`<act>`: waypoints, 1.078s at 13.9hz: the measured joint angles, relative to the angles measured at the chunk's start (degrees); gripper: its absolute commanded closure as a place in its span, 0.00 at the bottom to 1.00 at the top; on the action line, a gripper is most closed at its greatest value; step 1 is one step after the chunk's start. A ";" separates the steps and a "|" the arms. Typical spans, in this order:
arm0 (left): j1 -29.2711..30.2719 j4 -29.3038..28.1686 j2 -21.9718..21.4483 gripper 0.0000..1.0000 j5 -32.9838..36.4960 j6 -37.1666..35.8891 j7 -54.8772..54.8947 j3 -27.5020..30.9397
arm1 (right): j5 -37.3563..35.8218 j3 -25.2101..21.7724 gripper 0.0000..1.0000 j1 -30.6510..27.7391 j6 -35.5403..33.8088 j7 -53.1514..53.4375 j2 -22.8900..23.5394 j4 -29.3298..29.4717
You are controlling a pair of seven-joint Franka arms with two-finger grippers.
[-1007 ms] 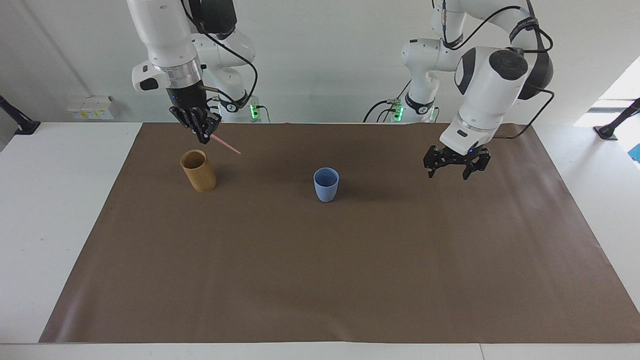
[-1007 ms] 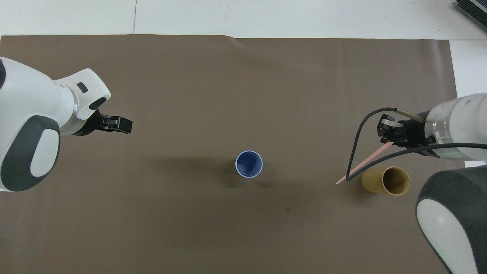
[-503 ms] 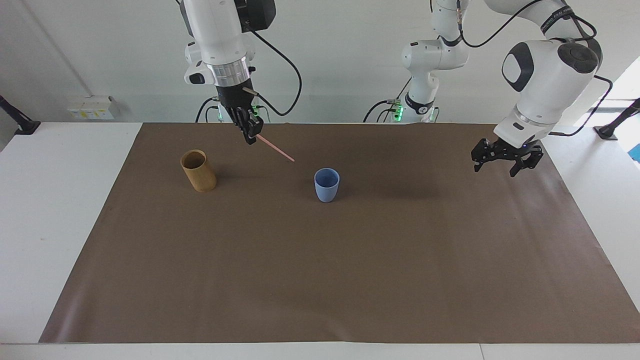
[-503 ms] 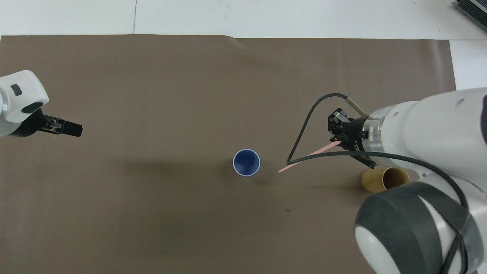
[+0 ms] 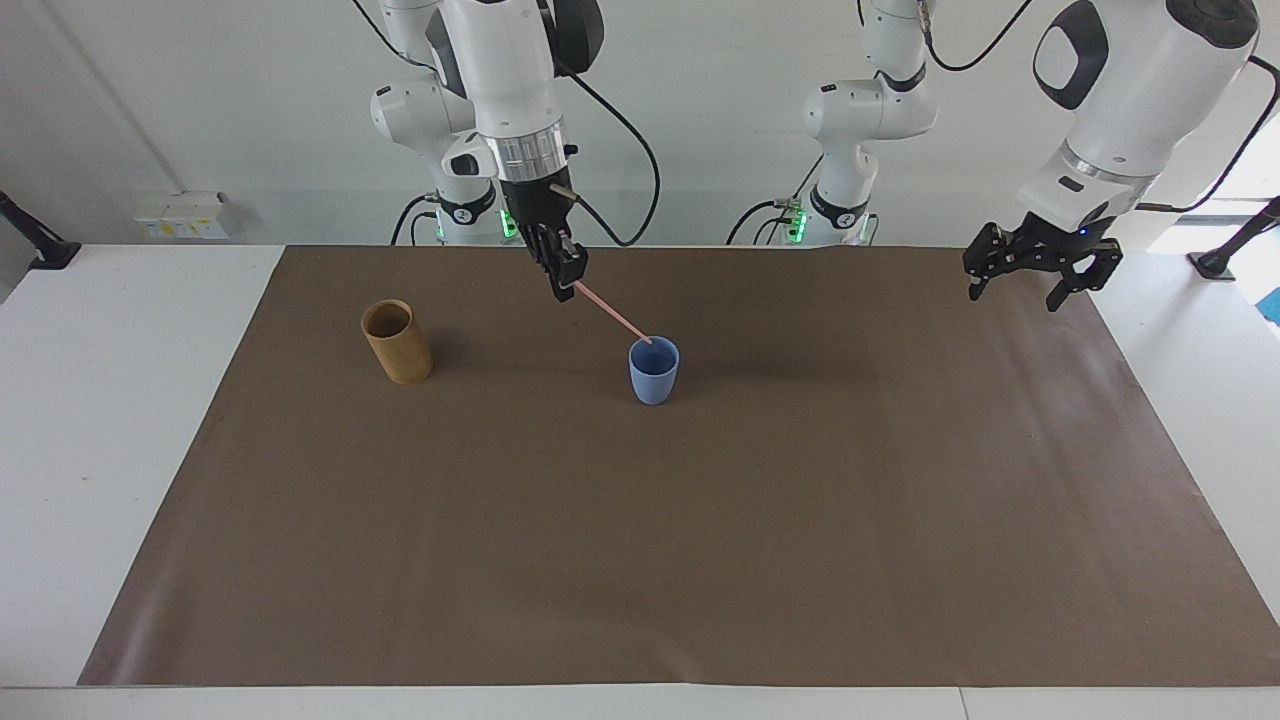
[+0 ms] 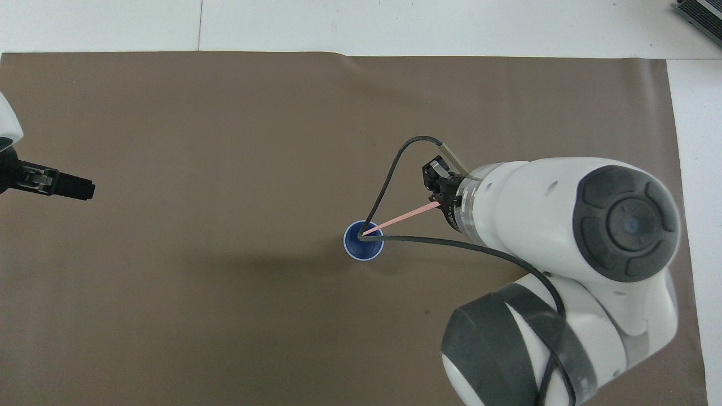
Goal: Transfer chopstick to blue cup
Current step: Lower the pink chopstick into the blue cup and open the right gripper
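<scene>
My right gripper [image 5: 565, 283] is shut on one pale pink chopstick [image 5: 612, 312] and holds it slanting down. The stick's lower tip is at the mouth of the blue cup [image 5: 653, 375], which stands upright mid-table. In the overhead view the right gripper [image 6: 435, 183] is beside the cup, toward the right arm's end, and the chopstick [image 6: 400, 217] ends over the blue cup's [image 6: 368, 252] opening. My left gripper [image 5: 1015, 293] is open and empty, raised over the mat's edge at the left arm's end; it also shows in the overhead view [image 6: 76, 187].
A tan wooden cylindrical holder [image 5: 397, 342] stands upright toward the right arm's end of the brown mat [image 5: 640, 550]; my right arm hides it in the overhead view. A black cable [image 6: 389, 169] loops from the right wrist over the cup.
My right gripper carried the chopstick from beside the tan holder toward the blue cup until the tip reached the cup's mouth. My left gripper rose and drew back toward its end of the table.
</scene>
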 measured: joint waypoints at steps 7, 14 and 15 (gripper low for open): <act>0.03 6.85 -0.04 0.00 -2.89 -9.60 -0.79 0.32 | -5.50 0.04 1.00 2.95 6.94 -0.06 0.59 -6.06; 0.20 7.75 -0.12 0.00 -2.99 -11.47 -5.45 0.46 | -5.59 0.14 0.30 5.05 10.82 -0.33 0.62 -9.75; 0.47 7.61 -0.15 0.00 -2.99 -11.46 -5.46 0.55 | -5.60 0.13 0.29 5.05 10.82 -0.40 0.62 -9.80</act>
